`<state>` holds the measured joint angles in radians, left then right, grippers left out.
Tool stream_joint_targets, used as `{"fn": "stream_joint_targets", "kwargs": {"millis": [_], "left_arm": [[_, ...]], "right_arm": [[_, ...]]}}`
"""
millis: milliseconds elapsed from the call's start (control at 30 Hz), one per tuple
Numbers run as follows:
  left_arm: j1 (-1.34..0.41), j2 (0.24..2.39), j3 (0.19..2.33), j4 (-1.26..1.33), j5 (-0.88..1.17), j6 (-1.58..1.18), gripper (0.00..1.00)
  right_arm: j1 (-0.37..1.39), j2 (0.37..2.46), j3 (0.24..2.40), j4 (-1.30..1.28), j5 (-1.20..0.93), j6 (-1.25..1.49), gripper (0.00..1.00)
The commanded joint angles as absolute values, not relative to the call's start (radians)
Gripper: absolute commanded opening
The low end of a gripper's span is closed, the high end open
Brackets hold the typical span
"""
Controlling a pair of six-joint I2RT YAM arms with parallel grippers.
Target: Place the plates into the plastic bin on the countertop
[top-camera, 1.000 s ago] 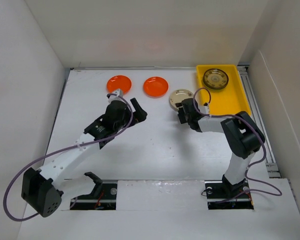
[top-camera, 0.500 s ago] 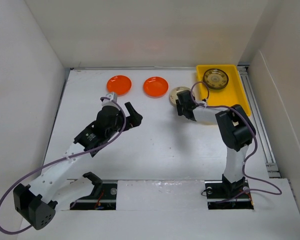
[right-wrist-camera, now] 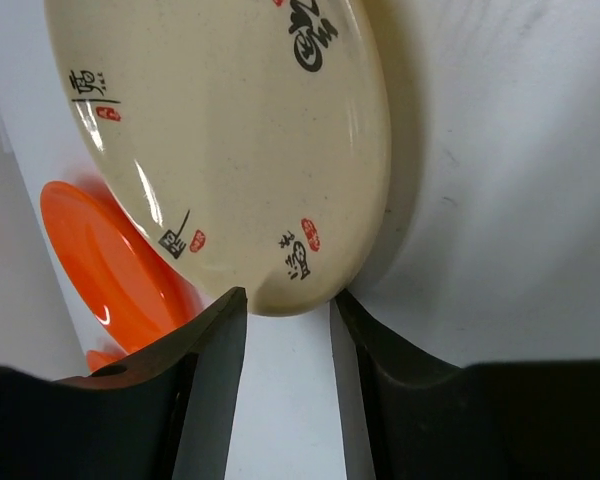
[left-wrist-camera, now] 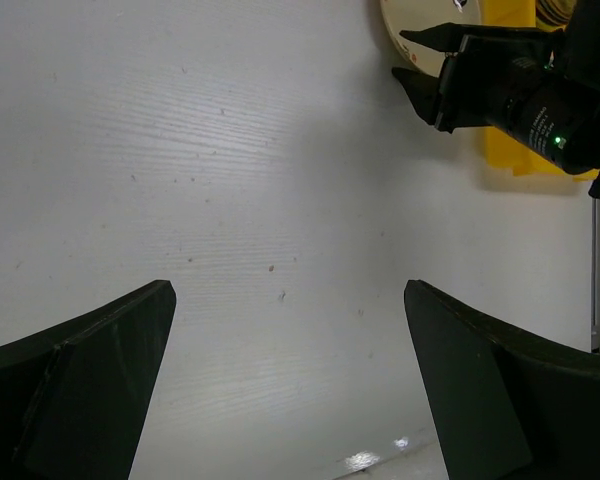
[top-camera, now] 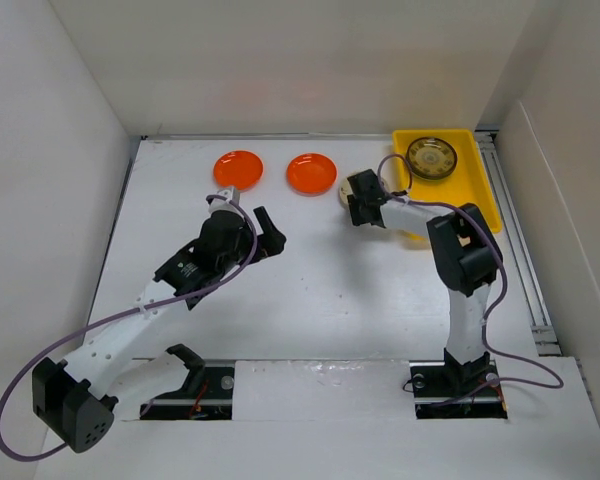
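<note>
Round cream plate (right-wrist-camera: pixel 220 130) with black writing and red stamps
Edge between right gripper (right-wrist-camera: pixel 288 308) jaws, grip unclear; left gripper (left-wrist-camera: pixel 288 290) jaws wide open

A cream plate (right-wrist-camera: pixel 220 140) fills most of the view, its glazed face marked with black characters and small red seals. Its near rim sits between the two dark fingers (right-wrist-camera: pixel 205 390) of the right gripper (right-wrist-camera: pixel 288 322), which stand close on either side of it; whether they actually press the rim is hard to tell. To the left, partly hidden behind the cream plate, lies an orange plate (right-wrist-camera: pixel 100 260) with a glossy highlight. On the right the white countertop (right-wrist-camera: pixel 510 200) shows faint scuffs
</note>
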<state>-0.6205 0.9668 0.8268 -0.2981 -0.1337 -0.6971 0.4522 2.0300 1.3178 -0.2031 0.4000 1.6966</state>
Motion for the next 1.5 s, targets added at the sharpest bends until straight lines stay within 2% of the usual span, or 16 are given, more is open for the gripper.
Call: {"fn": "stream_joint_targets", "kwargs": {"millis": [0,33,233,400,500,667,733,767,800,967,1067,1100,1167,1200,1233,1467], "left_arm": [[-0.621,0.954,0.862,-0.282,-0.143,-0.683,1.0],[-0.621,0.954,0.871,-0.282,-0.143,-0.683,1.0],[-0.621,0.954,0.881,-0.293,-0.153,-0.692,1.0],[-0.621,0.925,0.87,-0.304,-0.176,-0.692,1.0],[-0.621,0.925,0.881,-0.324,-0.186,-0.674,1.0],[-0.621,0.916,0.89,-0.334,-0.195,-0.673,1.0],[-0.621,0.916,0.89,-0.334,-0.195,-0.673,1.0],[-0.621,0.916,0.89,-0.334,-0.195,-0.673,1.0],[-0.621,0.916,0.89,-0.334,-0.195,-0.673,1.0],[-0.621,0.916,0.89,-0.334,-0.195,-0.673,1.0],[-0.621,0.907,0.879,-0.334,-0.195,-0.673,1.0],[-0.621,0.907,0.879,-0.334,-0.195,-0.673,1.0],[-0.621,0.897,0.879,-0.344,-0.207,-0.673,1.0],[-0.621,0.888,0.879,-0.344,-0.207,-0.673,1.0],[-0.621,0.876,0.879,-0.344,-0.207,-0.673,1.0],[-0.621,0.865,0.87,-0.353,-0.218,-0.673,1.0]], "right_arm": [[0.43,2.083,1.406,-0.336,0.365,1.684,0.44],[0.43,2.092,1.423,-0.359,0.356,1.684,0.44],[0.399,2.14,1.503,-0.465,0.295,1.695,0.09],[0.379,2.167,1.557,-0.515,0.264,1.695,0.0],[0.379,2.168,1.568,-0.525,0.273,1.695,0.0],[0.37,2.168,1.568,-0.506,0.291,1.666,0.31],[0.36,2.177,1.577,-0.506,0.291,1.654,0.34],[0.36,2.177,1.577,-0.506,0.291,1.645,0.5],[0.36,2.177,1.586,-0.506,0.282,1.644,0.56],[0.342,2.198,1.62,-0.531,0.272,1.632,0.56],[0.342,2.22,1.654,-0.563,0.293,1.623,0.44],[0.342,2.22,1.664,-0.583,0.293,1.623,0.3],[0.342,2.246,1.7,-0.613,0.293,1.611,0.08],[0.342,2.246,1.71,-0.614,0.293,1.611,0.08],[0.342,2.256,1.729,-0.627,0.293,1.611,0.0],[0.351,2.194,1.701,-0.591,0.34,1.609,0.0]]}}
